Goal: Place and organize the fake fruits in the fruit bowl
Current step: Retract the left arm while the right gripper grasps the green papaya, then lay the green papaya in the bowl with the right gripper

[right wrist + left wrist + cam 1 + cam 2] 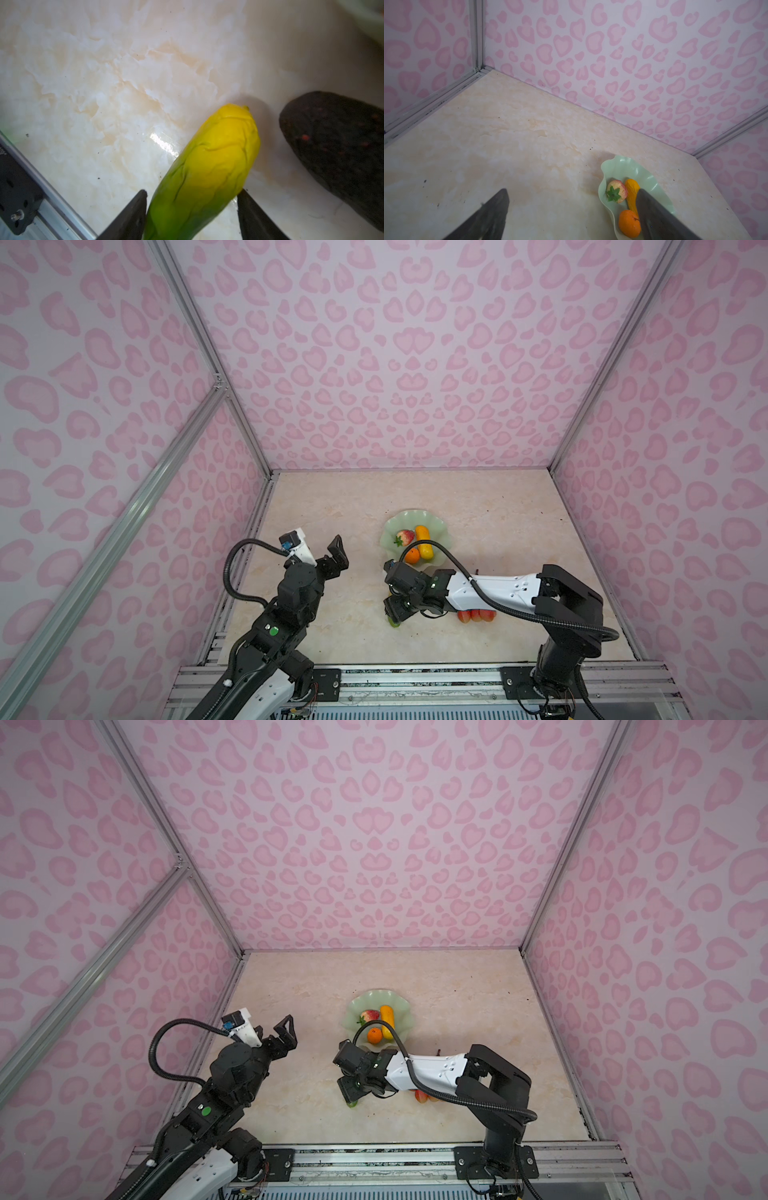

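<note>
1. The tabletop (498, 506) is cream, marbled and flecked with dark specks. Walls (415, 344) printed with pink heart-like spots close it in on three sides. Metal frame posts (602, 385) stand at the corners, and a rail (415, 680) along the near edge carries both arms.
2. The right gripper (192, 191) is low over the table in both top views (395, 610) (351, 1090). The green-yellow fruit (207, 166) lies flat on the table between its jaws. Its fingers (128, 218) sit right at the fruit's skin on both sides, but I cannot tell whether they are squeezing it.
3. The dark avocado (336, 145) lies on the table just beside that fruit. It is outside the jaws, with a strip of bare table between the two fruits.
4. The red berries (476, 615) (422, 1096) peek out from under the right forearm, behind the gripper.
5. The left gripper (338, 556) (286, 1031) (571, 218) hangs above the table with its jaws spread wide and nothing between them. It is well apart from all the fruit.
6. The pale green bowl (399, 516) (374, 992) (618, 164) sits just past the right gripper's wrist, on the far side, and off to the left gripper's right.
7. The bowl holds three fruits:
   - The orange (412, 556) (375, 1036) (629, 223) is the one nearest the right gripper.
   - The yellow-orange fruit (424, 543) (387, 1019) (631, 191) lies beyond the orange.
   - The strawberry (405, 537) (370, 1016) (616, 191) is just beside the yellow-orange fruit.
</note>
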You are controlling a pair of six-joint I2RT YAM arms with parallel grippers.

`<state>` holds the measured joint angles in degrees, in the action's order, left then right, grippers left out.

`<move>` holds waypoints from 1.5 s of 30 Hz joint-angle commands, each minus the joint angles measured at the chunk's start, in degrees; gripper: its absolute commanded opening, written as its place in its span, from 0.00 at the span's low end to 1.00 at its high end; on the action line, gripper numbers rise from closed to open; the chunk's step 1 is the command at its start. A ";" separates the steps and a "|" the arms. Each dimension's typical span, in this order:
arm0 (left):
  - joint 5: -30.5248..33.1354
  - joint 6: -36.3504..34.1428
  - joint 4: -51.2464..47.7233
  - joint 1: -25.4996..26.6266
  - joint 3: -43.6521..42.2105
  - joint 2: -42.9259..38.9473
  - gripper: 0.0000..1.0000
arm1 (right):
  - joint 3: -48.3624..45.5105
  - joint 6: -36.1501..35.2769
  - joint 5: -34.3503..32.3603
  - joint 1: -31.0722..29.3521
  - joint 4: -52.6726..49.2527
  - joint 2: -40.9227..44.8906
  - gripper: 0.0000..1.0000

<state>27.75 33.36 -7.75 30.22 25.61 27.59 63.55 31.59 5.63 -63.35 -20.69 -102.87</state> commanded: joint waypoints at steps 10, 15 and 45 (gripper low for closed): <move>-2.43 11.99 -14.14 -0.07 -12.56 -23.64 0.98 | 3.30 -5.10 -2.15 2.89 -0.67 2.56 0.28; -2.59 12.93 -13.45 -0.07 -13.43 -22.58 0.99 | 3.55 -8.91 -4.85 11.10 -2.36 10.39 0.28; -5.16 15.33 -8.92 -0.07 -13.81 -16.10 0.99 | -13.70 -14.31 -3.52 21.80 3.78 25.74 0.65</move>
<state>21.54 48.16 -19.49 30.13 12.03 10.79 54.08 17.32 0.38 -38.81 -18.06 -80.71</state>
